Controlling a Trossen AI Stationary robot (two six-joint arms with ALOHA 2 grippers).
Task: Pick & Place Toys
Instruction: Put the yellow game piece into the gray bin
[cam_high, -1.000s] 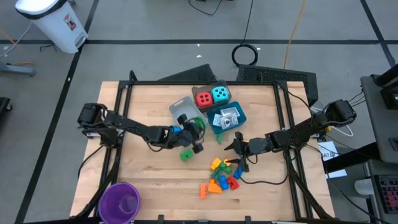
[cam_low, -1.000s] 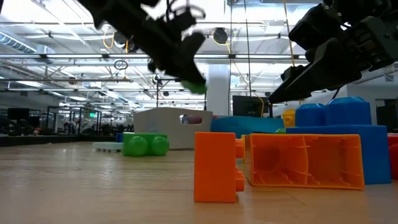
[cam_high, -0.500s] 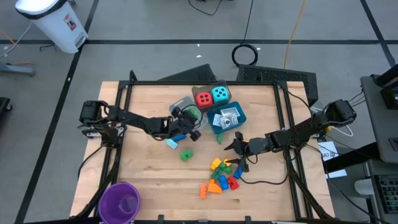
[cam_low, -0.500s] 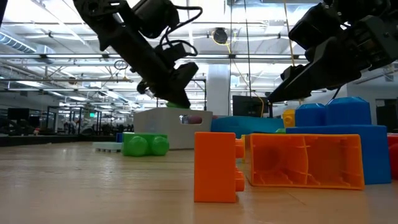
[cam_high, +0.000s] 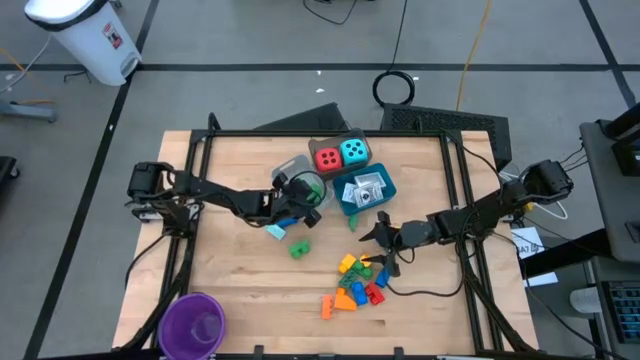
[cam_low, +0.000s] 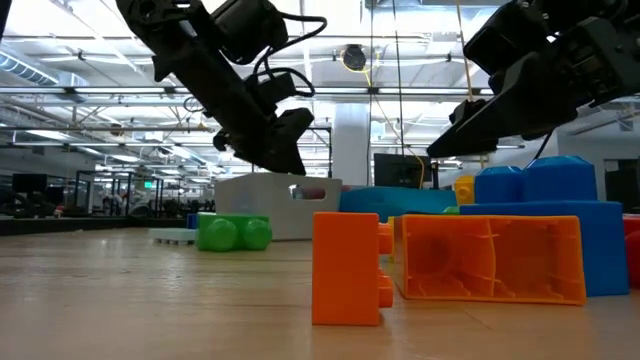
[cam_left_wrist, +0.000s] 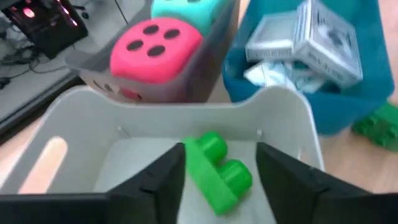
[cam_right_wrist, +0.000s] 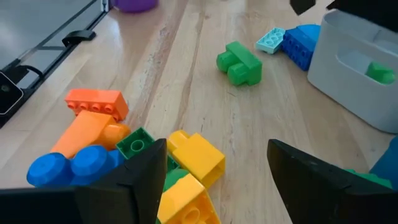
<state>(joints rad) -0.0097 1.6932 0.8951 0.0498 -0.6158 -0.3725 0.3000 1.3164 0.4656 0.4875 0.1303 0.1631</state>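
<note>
My left gripper (cam_left_wrist: 221, 150) stands open just over the grey tray (cam_left_wrist: 283, 102), near the table's middle (cam_high: 308, 190). A green brick (cam_left_wrist: 217, 174) lies on the tray's floor between the fingers, which do not touch it. My right gripper (cam_right_wrist: 217, 146) hangs open above the far end of a pile of yellow, orange, blue and green bricks (cam_high: 355, 285), touching none. A second green brick (cam_high: 299, 248) lies on the table, with a light-blue flat piece (cam_high: 276, 232) beside it. The red die (cam_high: 327, 158) and the cyan die (cam_high: 352, 151) sit in a brown tray.
A blue tray (cam_high: 385, 192) with white packets stands right of the grey tray. A purple cup (cam_high: 192, 322) is at the near left corner. Bare wood lies between the cup and the brick pile. In the low view an orange brick (cam_low: 490, 258) lies close in front.
My left gripper has gone toward the table's far edge and down with the green brick, stopped over the grey tray, and let the brick go. The brick now lies in the tray.
</note>
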